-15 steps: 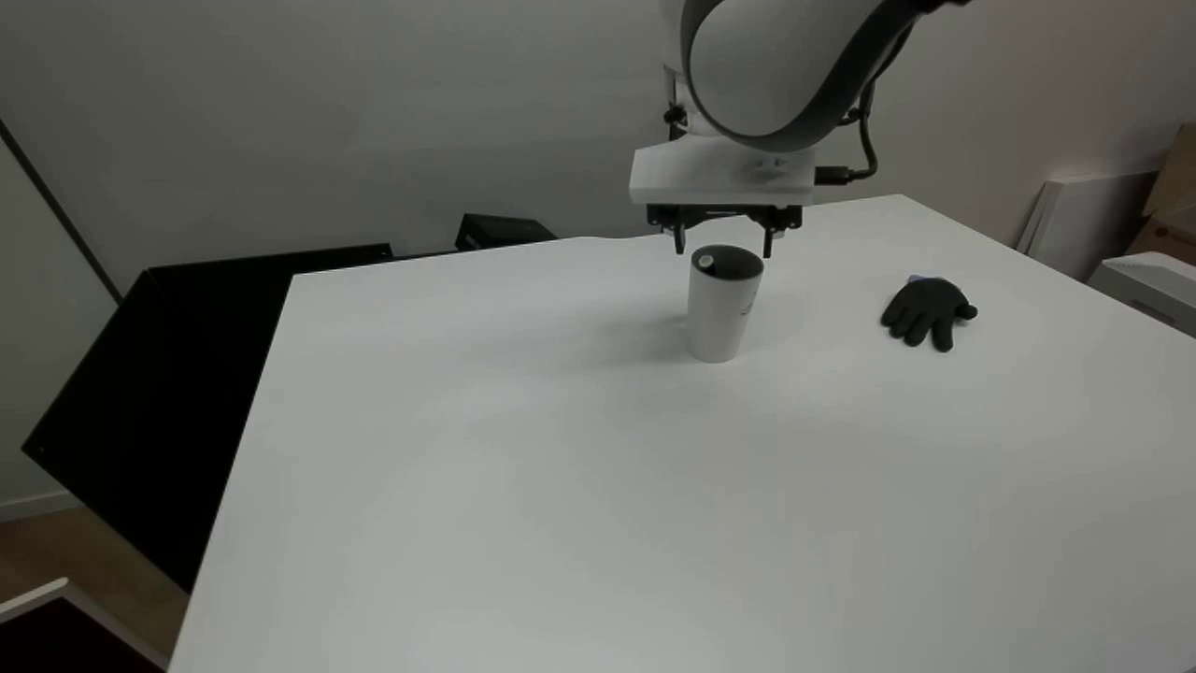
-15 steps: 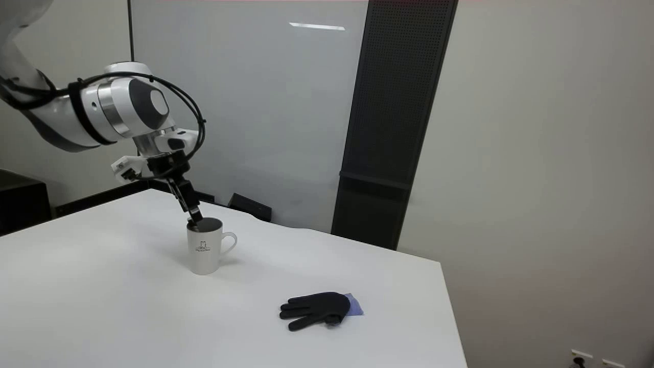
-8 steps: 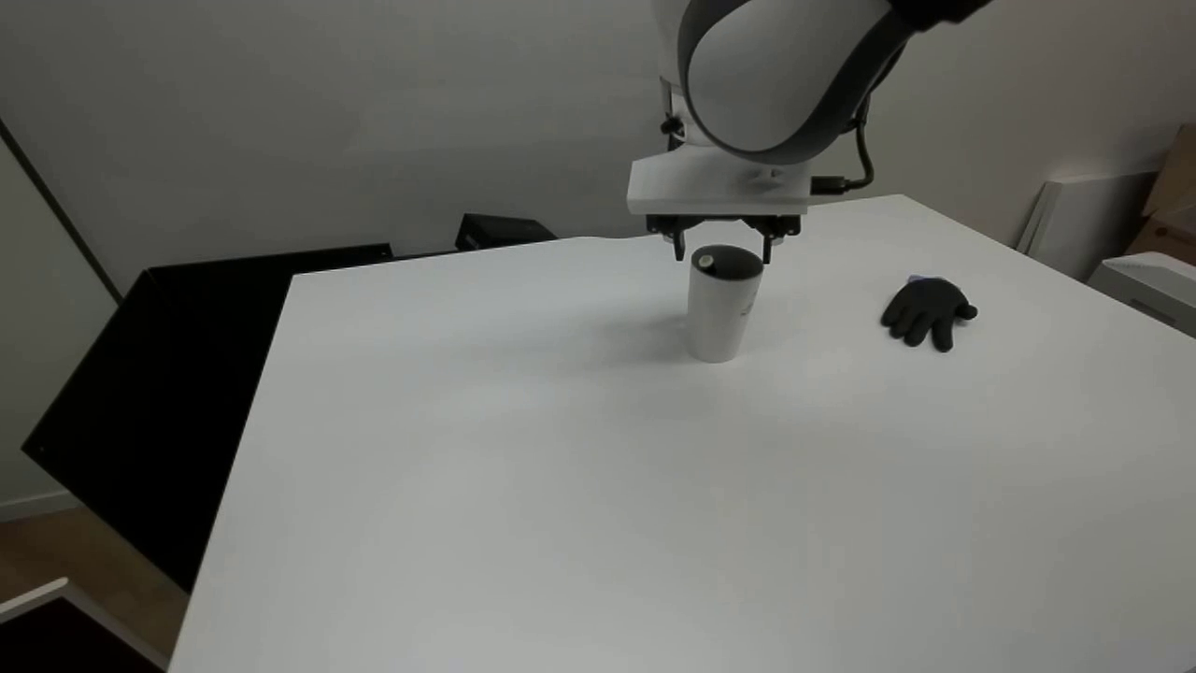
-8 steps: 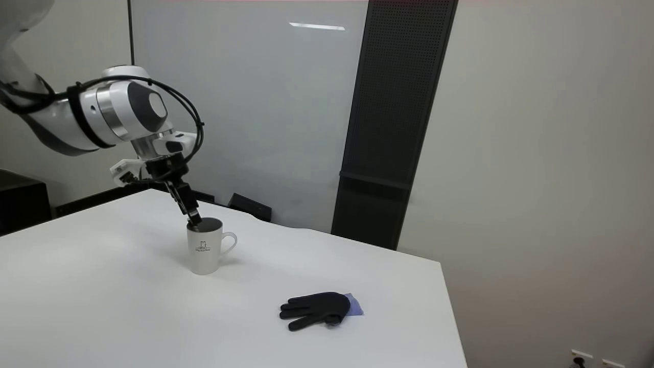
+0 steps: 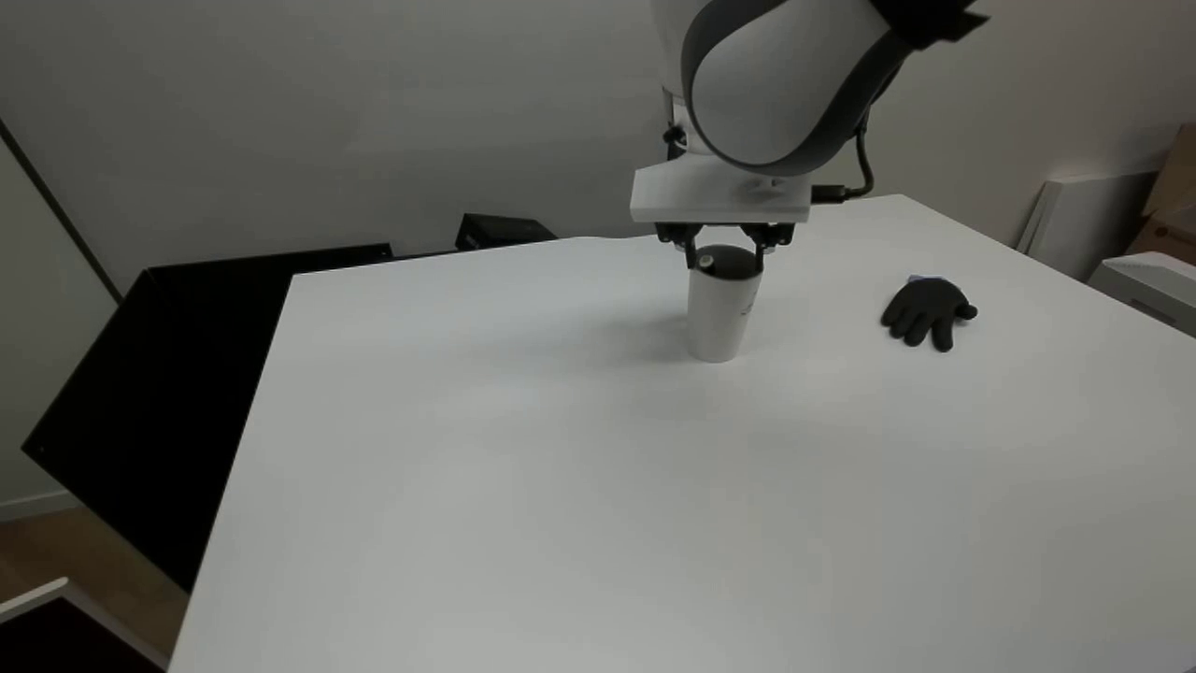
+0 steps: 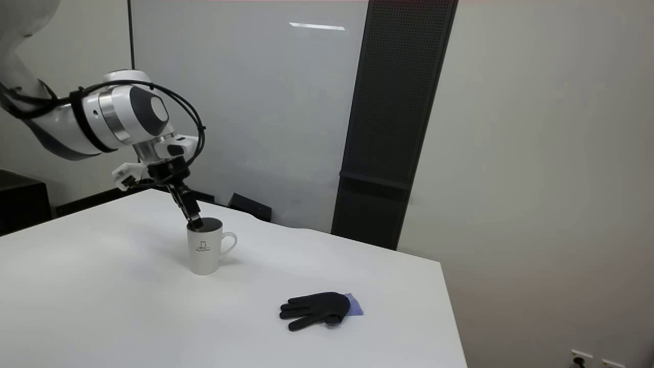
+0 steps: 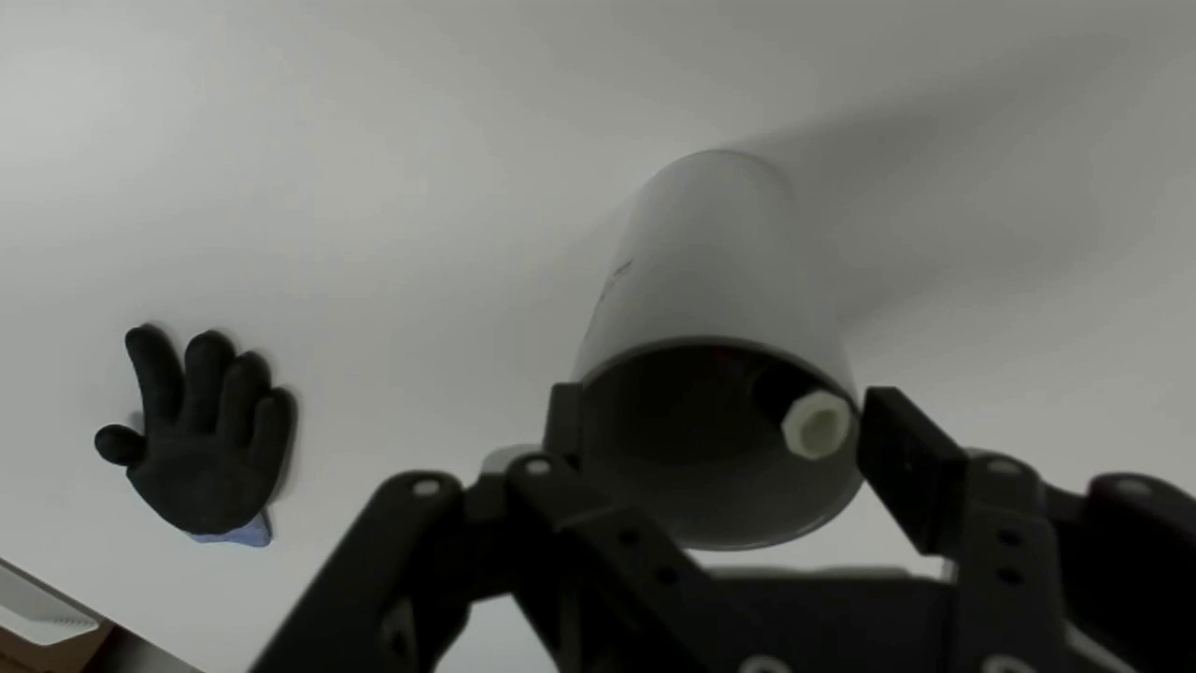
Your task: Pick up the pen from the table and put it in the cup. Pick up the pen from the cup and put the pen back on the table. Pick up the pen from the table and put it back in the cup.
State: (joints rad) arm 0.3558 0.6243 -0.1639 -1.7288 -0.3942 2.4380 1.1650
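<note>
Black two-finger gripper (image 7: 718, 411) has jaws spread at rim of white cylindrical mug (image 6: 204, 261) w/ dark pale-ended pen (image 7: 817, 425) inside; txt. of black logo (image 6: 203, 247) unreadable.

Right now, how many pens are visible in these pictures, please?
1. The pen is inside the white mug, its pale end showing near the rim. The inside is dark, so another could be hidden there.
</note>
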